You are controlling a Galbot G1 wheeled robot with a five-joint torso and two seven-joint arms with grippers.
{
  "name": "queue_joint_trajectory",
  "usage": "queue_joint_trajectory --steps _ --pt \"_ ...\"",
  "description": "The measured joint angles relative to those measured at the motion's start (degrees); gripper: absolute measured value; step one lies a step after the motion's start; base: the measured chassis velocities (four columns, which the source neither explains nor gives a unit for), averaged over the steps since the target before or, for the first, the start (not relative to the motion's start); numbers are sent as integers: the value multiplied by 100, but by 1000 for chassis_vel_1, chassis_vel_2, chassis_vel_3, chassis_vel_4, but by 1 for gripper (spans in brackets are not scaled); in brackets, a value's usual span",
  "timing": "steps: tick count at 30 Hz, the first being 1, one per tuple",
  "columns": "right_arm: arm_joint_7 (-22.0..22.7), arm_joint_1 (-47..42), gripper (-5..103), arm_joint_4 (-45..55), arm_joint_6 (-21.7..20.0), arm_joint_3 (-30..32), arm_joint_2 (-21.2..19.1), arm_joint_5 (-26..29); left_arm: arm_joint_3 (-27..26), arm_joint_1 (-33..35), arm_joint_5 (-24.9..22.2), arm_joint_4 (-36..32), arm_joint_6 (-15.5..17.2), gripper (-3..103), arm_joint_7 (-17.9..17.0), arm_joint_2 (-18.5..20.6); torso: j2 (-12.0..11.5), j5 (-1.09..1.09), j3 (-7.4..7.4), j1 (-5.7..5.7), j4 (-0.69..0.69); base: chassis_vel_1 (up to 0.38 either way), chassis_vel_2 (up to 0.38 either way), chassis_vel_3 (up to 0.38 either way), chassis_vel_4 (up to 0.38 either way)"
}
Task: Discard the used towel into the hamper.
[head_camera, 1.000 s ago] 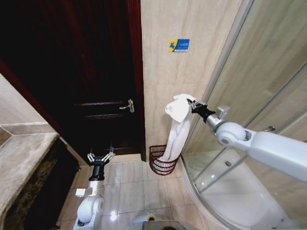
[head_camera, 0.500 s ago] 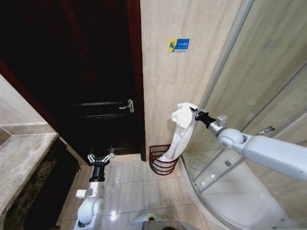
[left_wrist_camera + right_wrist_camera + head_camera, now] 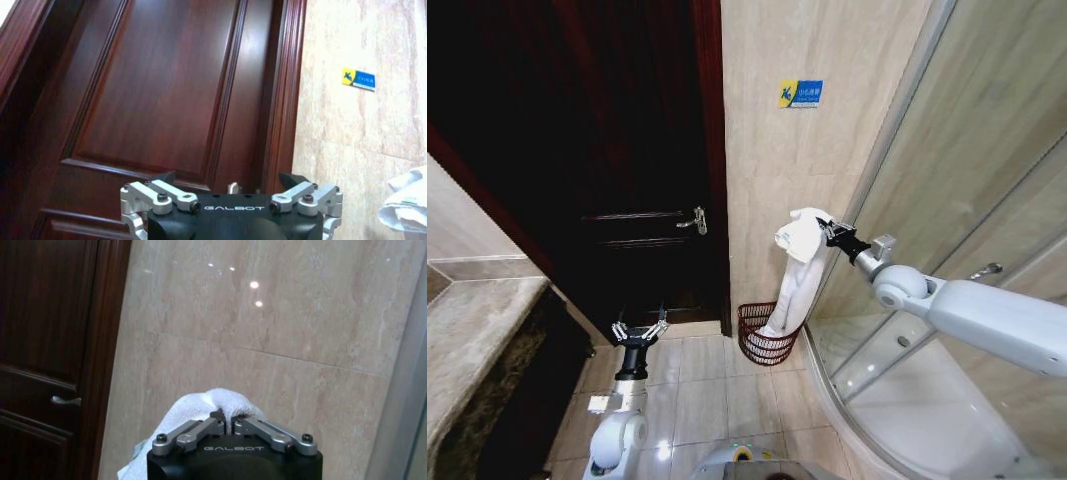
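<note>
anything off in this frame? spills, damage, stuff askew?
Nothing stands out. The white towel hangs from the right end effector, which is shut on it, with its lower end draped down to the hamper by the wall. The left end effector is open and held low in front of the door. The floor looks dry and unmarked.

i see my right gripper [image 3: 827, 228] clamped on the white towel [image 3: 795, 268], held up by the wall; its tail hangs into the hamper [image 3: 765, 335]. my left gripper [image 3: 638, 330] sits spread apart, low by the door [image 3: 627, 170].
</note>
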Motion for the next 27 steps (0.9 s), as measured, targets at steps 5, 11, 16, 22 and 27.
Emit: queue_joint_trajectory --steps 5,11,16,22,27 --pt "77 3 3 18 -8 4 2 -3 3 -3 0 20 -5 100 -3 12 -280 0 -147 -135 0 0 0 0 0" --pt "197 5 3 23 -20 11 -21 -26 12 -15 5 31 -5 100 0 14 -513 0 -270 -244 1 0 0 0 0" --pt "236 7 3 52 -60 34 -19 -32 21 -33 10 41 -5 100 7 13 -748 0 -393 -358 1 0 0 0 0" --pt "143 10 3 45 -88 86 71 -41 14 -36 11 42 -1 100 13 22 -1030 0 -541 -492 1 0 0 0 0" --pt "-131 21 3 60 -121 136 283 -76 7 -33 10 37 0 100 14 32 -1168 1 -613 -556 1 0 0 0 0"
